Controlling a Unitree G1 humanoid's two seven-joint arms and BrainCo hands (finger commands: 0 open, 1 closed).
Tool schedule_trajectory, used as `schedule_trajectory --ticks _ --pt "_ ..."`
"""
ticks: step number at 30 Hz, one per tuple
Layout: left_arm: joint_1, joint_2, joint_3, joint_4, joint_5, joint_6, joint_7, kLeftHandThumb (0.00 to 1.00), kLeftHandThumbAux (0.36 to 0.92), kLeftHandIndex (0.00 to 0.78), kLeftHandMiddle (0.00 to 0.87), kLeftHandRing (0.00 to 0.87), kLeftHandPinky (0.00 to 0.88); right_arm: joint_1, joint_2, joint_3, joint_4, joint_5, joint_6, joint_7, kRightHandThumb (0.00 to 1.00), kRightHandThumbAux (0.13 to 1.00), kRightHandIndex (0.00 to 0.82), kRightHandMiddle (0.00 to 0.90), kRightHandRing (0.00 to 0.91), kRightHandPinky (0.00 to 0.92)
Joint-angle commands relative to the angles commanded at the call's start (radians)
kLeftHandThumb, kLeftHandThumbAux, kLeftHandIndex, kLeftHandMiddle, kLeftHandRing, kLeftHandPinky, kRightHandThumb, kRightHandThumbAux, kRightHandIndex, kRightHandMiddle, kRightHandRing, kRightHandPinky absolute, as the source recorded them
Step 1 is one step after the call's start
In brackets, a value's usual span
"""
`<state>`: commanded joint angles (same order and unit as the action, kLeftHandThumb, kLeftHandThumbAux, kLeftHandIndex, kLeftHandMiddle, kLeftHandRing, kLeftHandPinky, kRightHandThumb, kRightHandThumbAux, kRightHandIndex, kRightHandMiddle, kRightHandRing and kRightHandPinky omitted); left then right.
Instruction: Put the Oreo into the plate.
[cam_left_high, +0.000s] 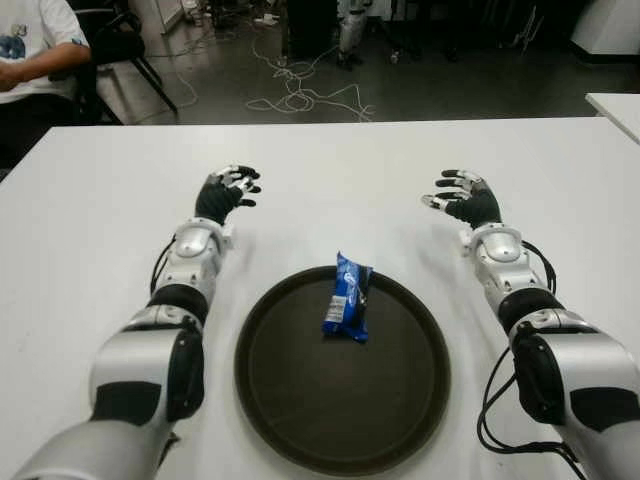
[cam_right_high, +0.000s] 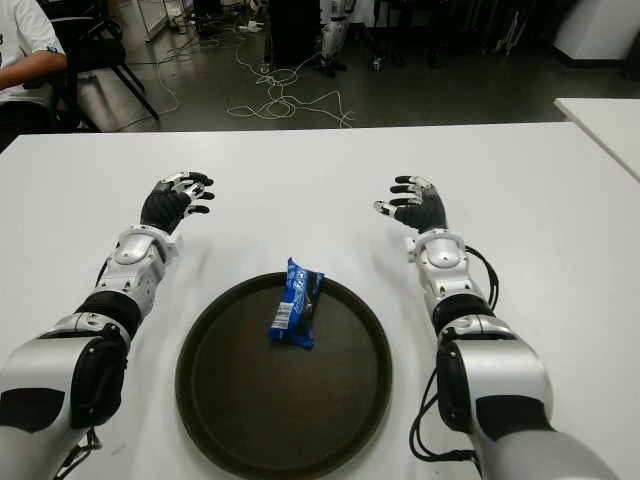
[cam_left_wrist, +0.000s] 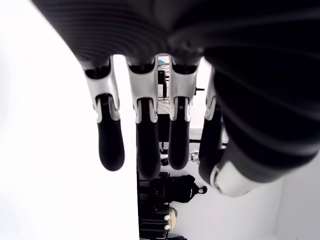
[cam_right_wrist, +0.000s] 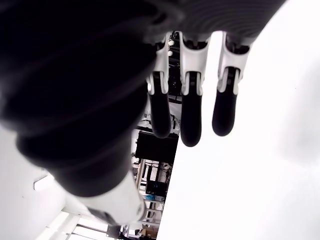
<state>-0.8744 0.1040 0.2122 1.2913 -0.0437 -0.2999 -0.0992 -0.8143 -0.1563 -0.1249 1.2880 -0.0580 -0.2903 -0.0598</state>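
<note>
Oreo (cam_left_high: 347, 298) lies inside the plate (cam_left_high: 290, 410), at its upper rim in mid-frame, so I judge the placing done. My left hand (cam_left_high: 226, 193) and right hand (cam_left_high: 464, 198) show either side above it, fingers (cam_left_wrist: 110, 145) spread and empty; next calls only for keeping clear.

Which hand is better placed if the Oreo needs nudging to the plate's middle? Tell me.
Neither clearly. The Oreo already lies in the plate, near its far rim. Left hand and right hand both show open, empty, beyond the plate on either side.

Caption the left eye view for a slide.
Oreo lies in the plate; left hand and right hand open, empty.
</note>
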Motion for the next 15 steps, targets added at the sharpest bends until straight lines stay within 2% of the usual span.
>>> schedule_trajectory --ticks 5,15 --pt "0.000 0.000 0.000 0.000 0.000 -0.002 -0.002 0.672 0.728 0.398 0.334 0.371 0.439 0.001 0.002 -0.004 0.000 0.001 -0.007 -0.003 0.168 0.929 0.290 0.334 0.351 0.394" --pt "0.001 0.000 0.001 -0.001 -0.002 -0.005 -0.010 0.673 0.727 0.398 0.308 0.345 0.412 0.003 0.003 0.002 -0.001 -0.010 -0.014 -0.020 0.194 0.924 0.295 0.348 0.363 0.390"
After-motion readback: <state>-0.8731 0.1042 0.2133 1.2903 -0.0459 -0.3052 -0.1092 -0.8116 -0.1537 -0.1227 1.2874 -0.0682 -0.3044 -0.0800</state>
